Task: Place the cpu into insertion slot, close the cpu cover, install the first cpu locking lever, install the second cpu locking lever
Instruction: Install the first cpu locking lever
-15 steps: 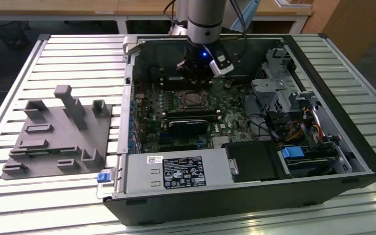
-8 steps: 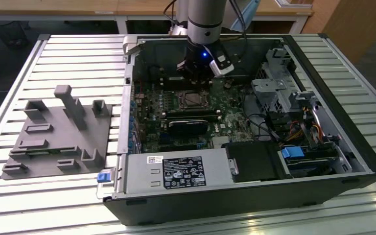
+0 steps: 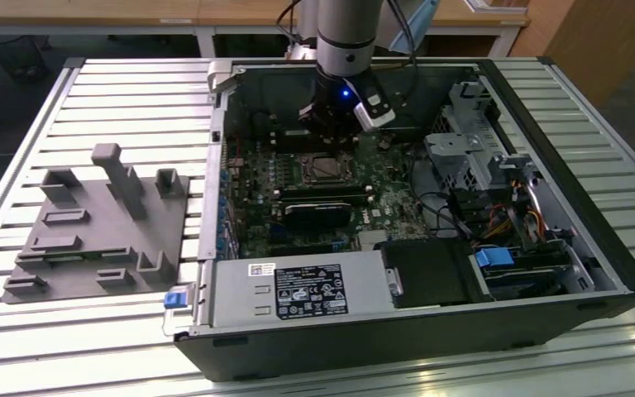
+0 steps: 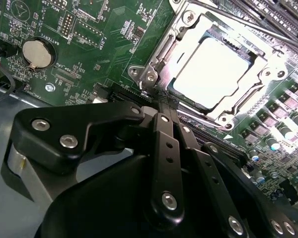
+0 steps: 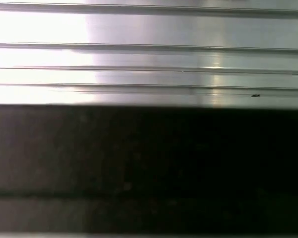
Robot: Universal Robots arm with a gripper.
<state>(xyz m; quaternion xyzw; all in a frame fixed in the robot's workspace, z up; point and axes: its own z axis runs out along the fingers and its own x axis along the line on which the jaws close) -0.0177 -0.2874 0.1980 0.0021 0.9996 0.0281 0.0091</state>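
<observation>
In the second wrist view the cpu (image 4: 213, 72), silvery and bright, lies flat in the insertion slot (image 4: 156, 58) on the green board. The cpu cover (image 4: 268, 67), a silver frame, lies down around the chip. A thin locking lever (image 4: 161, 49) runs along the socket's side. My gripper (image 4: 162, 106) is shut, its black fingers (image 4: 164, 148) pressed together, with the tips right at the socket's edge beside the lever's end. Whether the tips touch the lever I cannot tell. In the exterior view the gripper (image 3: 327, 139) hangs inside the open computer case just behind the socket (image 3: 323, 168).
Memory slots (image 3: 317, 196) and a black heatsink block lie just in front of the socket. A power supply (image 3: 295, 289) fills the case front, and a drive cage (image 3: 483, 157) stands at the exterior view's right. A grey fixture block (image 3: 102, 219) sits on the slatted table (image 5: 149, 59).
</observation>
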